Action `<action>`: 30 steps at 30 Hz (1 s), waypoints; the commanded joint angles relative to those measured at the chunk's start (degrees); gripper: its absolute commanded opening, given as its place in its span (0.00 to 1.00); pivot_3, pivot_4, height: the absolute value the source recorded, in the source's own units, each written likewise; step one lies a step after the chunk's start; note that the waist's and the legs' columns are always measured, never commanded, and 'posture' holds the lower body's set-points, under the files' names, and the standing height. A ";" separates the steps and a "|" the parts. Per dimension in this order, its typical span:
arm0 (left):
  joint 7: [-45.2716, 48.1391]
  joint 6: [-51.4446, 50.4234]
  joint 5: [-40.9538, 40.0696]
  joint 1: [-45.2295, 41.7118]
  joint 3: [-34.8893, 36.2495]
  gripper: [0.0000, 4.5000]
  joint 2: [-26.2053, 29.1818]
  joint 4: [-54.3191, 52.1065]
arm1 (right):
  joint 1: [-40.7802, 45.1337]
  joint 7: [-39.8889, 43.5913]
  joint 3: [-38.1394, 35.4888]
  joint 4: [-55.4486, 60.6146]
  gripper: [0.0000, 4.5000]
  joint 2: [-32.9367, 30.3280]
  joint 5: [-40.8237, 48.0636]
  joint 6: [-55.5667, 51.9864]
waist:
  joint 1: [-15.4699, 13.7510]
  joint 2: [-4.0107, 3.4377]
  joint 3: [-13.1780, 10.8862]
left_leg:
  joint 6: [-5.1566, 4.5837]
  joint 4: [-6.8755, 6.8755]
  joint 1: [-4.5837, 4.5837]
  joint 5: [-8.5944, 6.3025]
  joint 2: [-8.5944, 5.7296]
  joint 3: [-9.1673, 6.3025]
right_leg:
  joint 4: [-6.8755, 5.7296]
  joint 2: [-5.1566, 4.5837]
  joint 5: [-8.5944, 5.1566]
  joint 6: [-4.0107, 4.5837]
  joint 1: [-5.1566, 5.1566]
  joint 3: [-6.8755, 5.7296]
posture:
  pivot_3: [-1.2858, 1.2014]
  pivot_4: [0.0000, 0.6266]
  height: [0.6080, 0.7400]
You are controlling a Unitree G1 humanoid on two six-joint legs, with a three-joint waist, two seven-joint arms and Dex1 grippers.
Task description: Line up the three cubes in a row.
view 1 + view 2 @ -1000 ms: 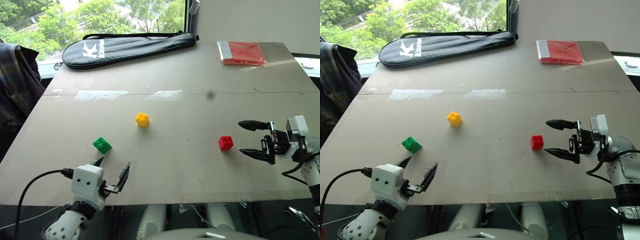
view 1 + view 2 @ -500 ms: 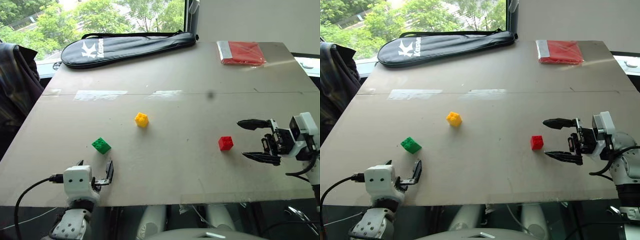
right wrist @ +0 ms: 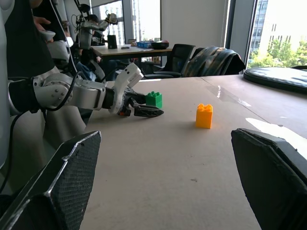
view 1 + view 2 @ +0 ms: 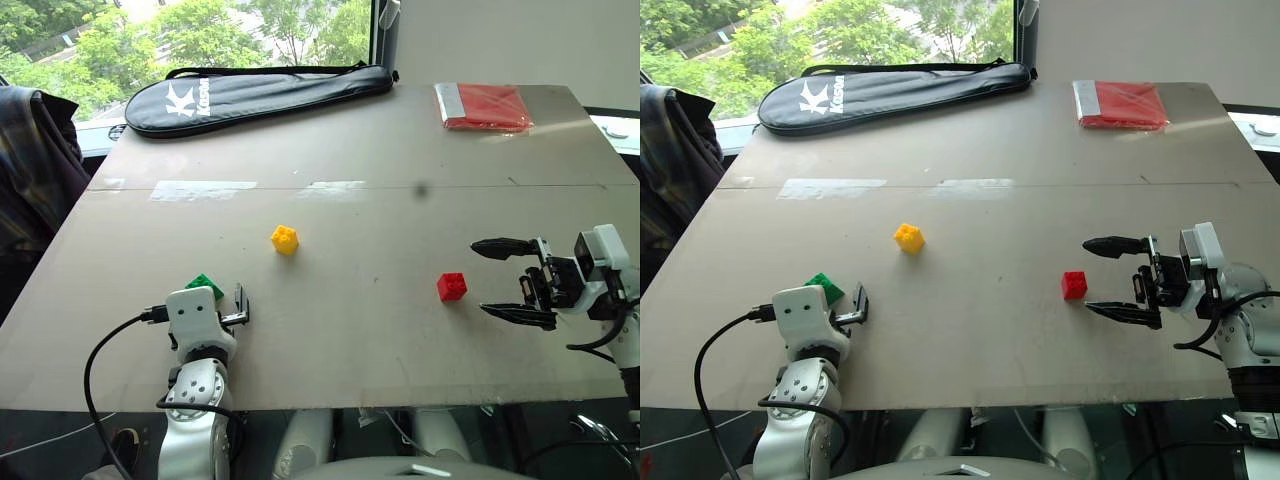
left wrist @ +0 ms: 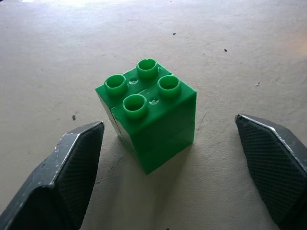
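Observation:
The green cube (image 5: 148, 120) stands studs-up on the table between my left gripper's two fingers (image 5: 76, 158), which are apart and not touching it. From the head, my left gripper (image 4: 220, 303) is open at the near left and half hides that green cube (image 4: 205, 284). The yellow cube (image 4: 285, 239) sits alone near the table's middle. The red cube (image 4: 451, 286) lies to the right. My right gripper (image 4: 480, 277) is open just right of it, pointing at it, with a small gap between.
A black racket bag (image 4: 260, 95) lies along the far left edge and a flat red packet (image 4: 483, 105) at the far right corner. Pale tape strips (image 4: 200, 190) cross the grey table (image 4: 360, 350). Dark clothing (image 4: 30, 160) hangs off the left side.
My left arm has moved forward from the near edge up to the green cube, its wrist turning so the fingers flank the cube. The right gripper has stayed put.

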State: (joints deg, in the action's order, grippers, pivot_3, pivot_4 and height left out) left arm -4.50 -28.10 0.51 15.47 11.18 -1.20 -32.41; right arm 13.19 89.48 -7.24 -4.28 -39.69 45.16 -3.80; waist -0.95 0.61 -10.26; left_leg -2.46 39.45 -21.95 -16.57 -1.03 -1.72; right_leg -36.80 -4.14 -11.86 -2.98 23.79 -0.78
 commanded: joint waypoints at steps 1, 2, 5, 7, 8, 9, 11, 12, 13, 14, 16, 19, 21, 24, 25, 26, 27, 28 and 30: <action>-3.27 -5.79 0.59 0.35 -0.11 0.64 -2.35 -3.01 | 0.66 1.21 -1.61 1.72 1.00 0.25 -0.10 0.12 | 0.11 0.01 0.01 | 0.00 0.00 0.00 0.00 0.00 0.00 | 0.00 0.00 0.00 0.00 0.00 0.00 | 0.52 0.24 0.65; -3.60 -6.60 0.55 0.30 -0.13 0.53 -2.82 -3.51 | 0.62 1.24 -1.66 1.77 1.00 0.31 -0.18 0.12 | 0.22 0.01 0.01 | 0.00 0.00 0.00 0.00 0.00 0.01 | 0.00 0.01 0.00 0.00 0.01 0.01 | 0.52 0.24 0.65; -4.49 -8.70 0.34 0.06 -0.25 0.27 -3.31 -4.33 | 0.80 1.27 -1.78 1.61 1.00 0.51 -0.40 0.16 | 0.20 0.01 0.01 | 0.01 -0.02 0.00 -0.01 0.07 0.00 | 0.00 0.03 0.00 0.00 0.04 0.00 | 0.52 0.24 0.65; -4.60 -9.29 0.03 -0.04 -0.08 0.27 -3.06 -4.41 | 0.88 1.27 -1.85 1.49 1.00 0.61 -0.54 0.22 | 0.18 0.01 0.01 | 0.01 -0.02 0.00 -0.01 0.07 -0.01 | 0.00 0.02 0.00 0.01 0.04 -0.01 | 0.52 0.24 0.65; -4.56 -9.44 -0.12 -0.18 0.08 0.27 -2.86 -4.30 | 0.96 1.33 -1.90 1.36 1.00 0.65 -0.61 0.25 | 0.19 0.01 0.01 | 0.01 -0.02 0.00 0.00 0.07 0.00 | 0.00 0.03 -0.01 0.03 0.04 0.00 | 0.52 0.24 0.65; -4.45 -9.57 -0.23 -0.24 0.27 0.27 -2.63 -4.21 | 0.92 1.35 -1.96 1.33 1.00 0.68 -0.66 0.28 | 0.19 0.01 0.01 | 0.01 -0.02 0.00 0.00 0.07 0.03 | 0.00 0.03 -0.02 0.05 0.04 0.02 | 0.52 0.24 0.65; -2.85 -8.71 -0.42 -0.46 0.11 0.27 -0.95 -3.93 | 0.79 1.48 -2.12 1.25 1.00 0.68 -0.74 0.41 | 0.19 0.01 0.01 | 0.01 -0.02 0.01 0.00 0.06 0.06 | 0.00 0.03 -0.04 0.08 0.03 0.04 | 0.52 0.24 0.65; -0.53 -7.24 -0.53 -0.40 -0.72 0.27 1.11 -3.83 | 0.62 1.49 -2.23 1.33 1.00 0.63 -0.70 0.43 | 0.16 0.01 0.01 | 0.01 -0.02 0.01 0.00 0.06 0.06 | 0.00 0.03 -0.05 0.08 0.03 0.04 | 0.52 0.24 0.65; 2.01 -5.59 -0.58 -0.30 -1.70 0.27 3.39 -3.70 | 0.45 1.46 -2.33 1.46 1.00 0.59 -0.65 0.42 | 0.16 0.01 0.01 | 0.01 -0.02 0.01 0.00 0.06 0.05 | 0.00 0.03 -0.05 0.09 0.03 0.03 | 0.52 0.24 0.65; 5.68 -3.01 -1.02 -0.28 -2.70 0.27 6.28 -3.35 | 0.26 1.40 -2.47 1.57 1.00 0.55 -0.61 0.46 | 0.15 0.01 0.00 | 0.01 -0.02 0.01 0.00 0.06 0.04 | 0.00 0.03 -0.05 0.09 0.04 0.02 | 0.52 0.24 0.65; 13.04 1.30 -3.45 -0.83 -3.71 0.27 11.49 -2.36 | -0.15 1.34 -2.78 1.75 1.00 0.50 -0.54 0.44 | 0.11 0.01 0.00 | 0.02 -0.02 -0.02 0.00 0.08 0.00 | -0.03 0.05 -0.11 0.22 0.09 -0.01 | 0.52 0.24 0.65; 23.24 7.00 -7.15 -2.53 -4.83 0.27 18.17 0.59 | -0.57 1.28 -3.02 1.95 1.00 0.54 -0.61 0.41 | -0.09 0.01 0.00 | 0.03 -0.01 -0.07 0.01 0.08 -0.01 | -0.01 -0.06 -0.13 0.28 0.11 -0.02 | 0.52 0.24 0.65; 32.37 11.04 -9.57 -4.58 -6.94 0.27 23.44 3.65 | -0.62 0.88 -3.13 2.04 1.00 0.59 -0.68 0.42 | 0.03 0.00 0.00 | 0.03 0.00 -0.07 0.00 0.06 0.07 | 0.02 -0.18 -0.13 0.27 0.11 0.05 | 0.52 0.24 0.65; 49.03 18.44 -11.01 -8.56 -13.64 0.27 32.90 8.61 | -0.93 0.17 -3.57 2.43 1.00 0.72 -0.77 0.57 | 0.08 -0.01 0.00 | 0.03 -0.02 -0.08 0.00 0.06 0.08 | 0.01 -0.19 -0.13 0.28 0.15 0.05 | 0.52 0.24 0.65; 52.66 20.02 -11.44 -9.93 -15.57 0.27 34.67 10.03 | -1.22 -0.12 -3.79 2.76 1.00 0.74 -0.74 0.52 | 0.04 -0.05 0.00 | 0.03 -0.02 -0.09 0.00 0.06 0.07 | 0.01 -0.19 -0.13 0.29 0.16 0.03 | 0.52 0.24 0.65; 55.11 21.70 -11.29 -12.03 -17.51 0.27 35.45 11.96 | -1.67 -0.43 -4.04 3.22 1.00 0.75 -0.78 0.45 | 0.07 -0.05 0.00 | 0.03 -0.04 -0.09 0.00 0.05 0.09 | 0.01 -0.19 -0.13 0.29 0.18 0.05 | 0.52 0.24 0.65; 56.36 22.45 -10.94 -14.25 -19.09 0.27 35.50 13.89 | -2.10 -0.82 -4.27 3.64 1.00 0.78 -0.84 0.39 | 0.04 -0.07 0.00 | 0.03 -0.04 -0.11 0.00 0.06 0.11 | 0.02 -0.19 -0.13 0.29 0.23 0.08 | 0.52 0.24 0.65; 56.97 22.66 -10.18 -17.14 -20.74 0.27 34.83 16.35 | -2.68 -1.42 -4.56 4.26 1.00 0.87 -0.89 0.24 | -0.16 -0.07 0.00 | 0.03 -0.05 -0.13 0.00 0.04 0.13 | 0.02 -0.23 -0.12 0.29 0.23 0.11 | 0.52 0.24 0.65; 58.08 23.55 -9.13 -22.43 -23.72 0.27 32.73 20.95 | -3.89 -3.21 -4.96 5.83 1.00 0.94 -1.09 -0.46 | -0.13 -0.05 -0.01 | 0.02 -0.02 -0.18 0.01 0.02 0.08 | 0.02 -0.24 -0.11 0.26 0.23 0.06 | 0.52 0.24 0.65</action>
State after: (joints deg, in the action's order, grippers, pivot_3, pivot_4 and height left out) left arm 52.11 -6.54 -8.93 -4.49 -10.78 32.66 -13.38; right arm 9.85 87.68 -10.29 -1.19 -38.69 43.52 -3.75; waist -1.08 0.56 -10.27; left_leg -2.44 39.44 -22.13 -16.56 -1.03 -1.64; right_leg -36.78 -4.39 -11.96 -2.74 24.02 -0.72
